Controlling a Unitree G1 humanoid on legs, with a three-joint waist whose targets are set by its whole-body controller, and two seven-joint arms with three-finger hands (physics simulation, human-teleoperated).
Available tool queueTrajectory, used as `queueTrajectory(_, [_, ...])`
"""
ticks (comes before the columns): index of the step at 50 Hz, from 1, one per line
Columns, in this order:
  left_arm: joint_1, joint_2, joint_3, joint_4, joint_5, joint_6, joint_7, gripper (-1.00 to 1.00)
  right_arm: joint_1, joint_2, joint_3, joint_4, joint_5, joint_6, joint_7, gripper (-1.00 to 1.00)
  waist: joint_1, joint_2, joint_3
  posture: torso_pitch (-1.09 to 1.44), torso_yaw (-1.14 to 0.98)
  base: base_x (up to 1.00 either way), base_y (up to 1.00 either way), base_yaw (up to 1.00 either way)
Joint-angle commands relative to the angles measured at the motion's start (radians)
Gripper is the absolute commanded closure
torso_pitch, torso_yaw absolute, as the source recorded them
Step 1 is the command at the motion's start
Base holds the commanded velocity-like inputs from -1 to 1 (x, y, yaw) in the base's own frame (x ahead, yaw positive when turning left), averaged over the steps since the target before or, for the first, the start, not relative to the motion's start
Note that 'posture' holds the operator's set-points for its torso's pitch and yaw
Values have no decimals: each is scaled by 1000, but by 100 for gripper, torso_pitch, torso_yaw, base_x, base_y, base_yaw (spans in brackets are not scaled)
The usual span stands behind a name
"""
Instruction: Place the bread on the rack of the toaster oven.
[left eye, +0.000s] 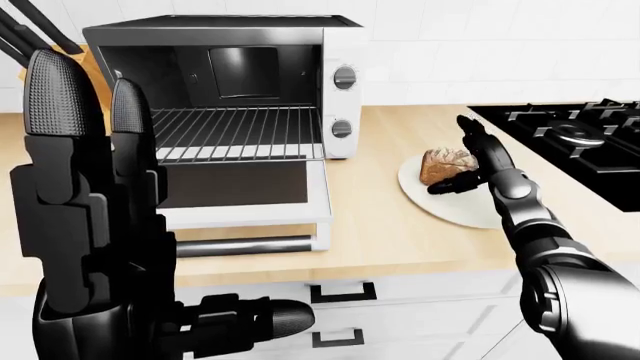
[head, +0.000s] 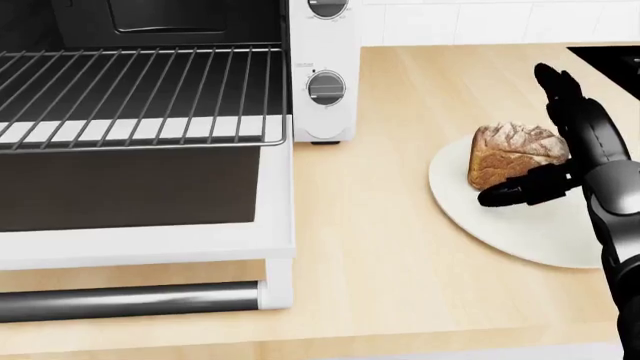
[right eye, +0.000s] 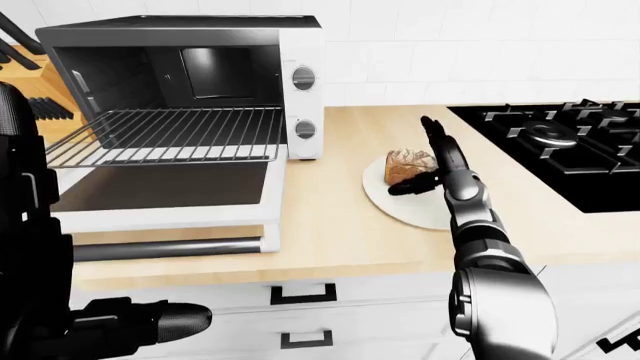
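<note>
Right hand (head: 560, 142) spread wide around the bread (head: 515, 152) on the plate (head: 500, 225).
The bread lies on the plate on the counter (head: 400, 285), right of the open oven (left eye: 230, 112); thumb below it, fingers above it. The rack (head: 140, 94) is pulled out and bare. Left hand (left eye: 100, 247) is raised near the camera with fingers straight, holding nothing.
</note>
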Motion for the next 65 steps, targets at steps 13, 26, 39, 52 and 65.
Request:
queueTrajectory(13, [-11, 0, -1, -23, -5, -15, 6, -100, -45, -18, -6, -41, 8, -21, -8, -67, 0, -5, -11, -20, 0, 0, 0, 0])
queueTrajectory(26, [-6, 1, -6, -23, -2, -21, 10, -100, -46, -20, -5, -41, 6, -26, -8, -51, 0, -5, -11, -20, 0, 0, 0, 0])
queueTrajectory(39, [-2, -1, -5, -23, -4, -27, 8, -100, -43, -21, -5, -40, -2, -34, -10, -31, 1, -5, -11, -20, 0, 0, 0, 0])
queueTrajectory(52, [4, -2, -7, -23, -4, -34, 9, -100, -39, -20, -5, -38, -8, -37, -16, -2, 1, -6, -11, -20, 0, 0, 0, 0])
queueTrajectory(65, [8, -3, -9, -23, -1, -35, 9, -100, -48, -20, -7, -42, -1, -42, -10, 46, 0, -6, -11, -20, 0, 0, 0, 0])
